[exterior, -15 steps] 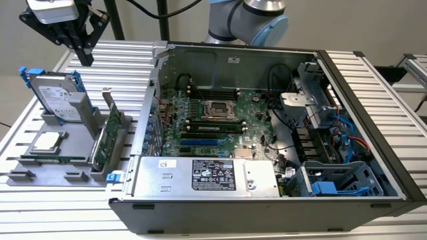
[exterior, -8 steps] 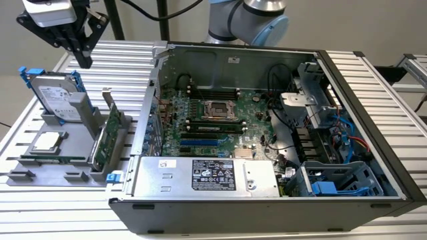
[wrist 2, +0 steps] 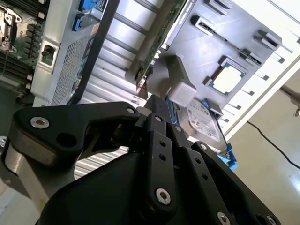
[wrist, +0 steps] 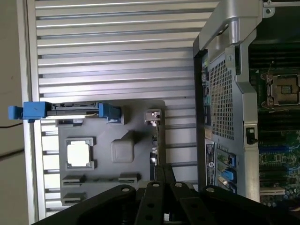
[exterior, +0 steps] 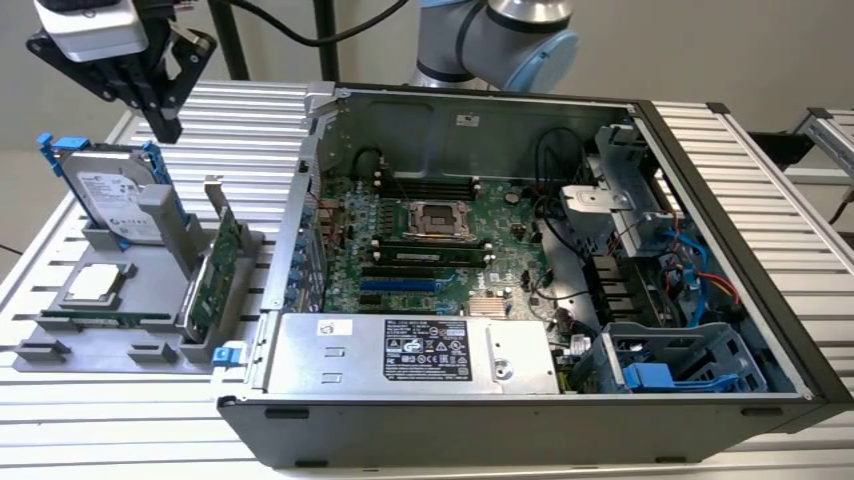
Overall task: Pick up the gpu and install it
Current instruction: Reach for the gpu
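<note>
Holder: gray tray on the ribbed counter; it carries the gpu, a hard drive, a processor chip and a memory stick.
Gpu: stands on its edge in the holder's slot, just beside the open computer case.
Case: motherboard inside.
Jaws: the gripper has them pressed together, holding nothing; it hangs near the hard drive, apart from the gpu.
Hard to see: in both wrist views the gpu shows edge-on, partly behind the gripper.

Ribbed, shiny metal bench; matt grey plastic holder; green gpu circuit board; matt black hand.
</note>
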Action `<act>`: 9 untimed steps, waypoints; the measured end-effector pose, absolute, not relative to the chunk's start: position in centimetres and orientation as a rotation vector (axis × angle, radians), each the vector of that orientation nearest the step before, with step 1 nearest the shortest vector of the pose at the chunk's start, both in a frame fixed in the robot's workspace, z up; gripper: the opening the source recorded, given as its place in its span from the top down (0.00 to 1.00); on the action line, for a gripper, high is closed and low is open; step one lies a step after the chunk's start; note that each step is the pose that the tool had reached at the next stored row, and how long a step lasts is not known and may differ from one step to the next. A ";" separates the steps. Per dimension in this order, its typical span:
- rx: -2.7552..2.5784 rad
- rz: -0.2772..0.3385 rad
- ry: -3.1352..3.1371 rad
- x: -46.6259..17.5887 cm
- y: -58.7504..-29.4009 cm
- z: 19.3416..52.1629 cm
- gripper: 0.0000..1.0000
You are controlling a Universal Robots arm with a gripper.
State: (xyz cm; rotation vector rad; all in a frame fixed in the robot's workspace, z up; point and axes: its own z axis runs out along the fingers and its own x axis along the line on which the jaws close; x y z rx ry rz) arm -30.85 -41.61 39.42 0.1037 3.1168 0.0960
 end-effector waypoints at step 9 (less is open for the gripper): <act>0.104 0.096 3.117 -30.8 -42.6 39.4 1.00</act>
